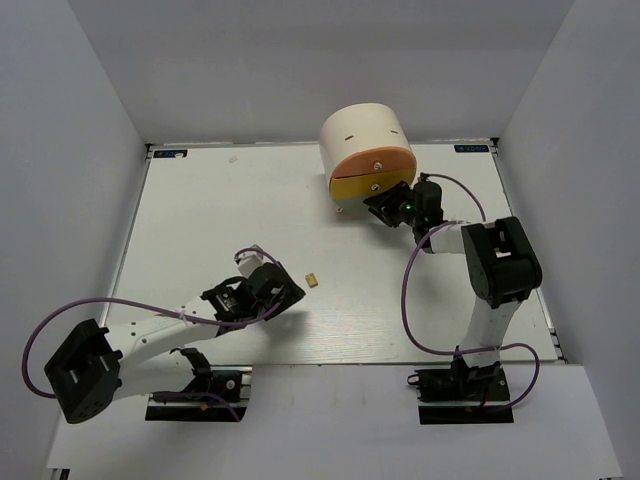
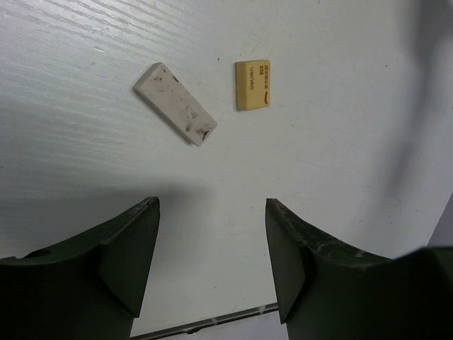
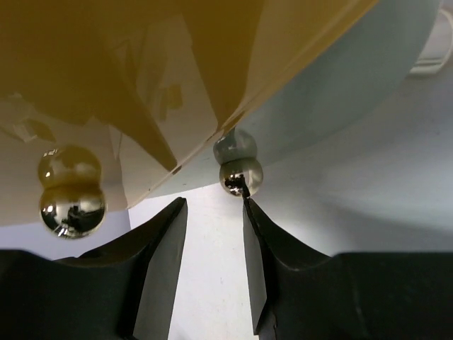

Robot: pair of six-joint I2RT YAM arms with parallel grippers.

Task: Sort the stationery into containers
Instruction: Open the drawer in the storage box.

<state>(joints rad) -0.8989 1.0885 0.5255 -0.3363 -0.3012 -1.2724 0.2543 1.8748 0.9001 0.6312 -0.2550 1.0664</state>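
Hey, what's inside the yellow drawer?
Nothing inside shows. The yellow drawer looks shut, so only its front is visible; any contents are covered. The right gripper hovers just before it.

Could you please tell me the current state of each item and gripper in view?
Orange drawer: looks shut.
Yellow drawer: looks shut.
Grey eraser: lying flat on the table, loose.
Tan eraser: lying flat beside it, not touching.
Left gripper: open, empty.
Right gripper: slightly open, empty, by a knob.

Dark print runs along the tan eraser (image 2: pixel 253 84), too small to make out; no other writing can be read.
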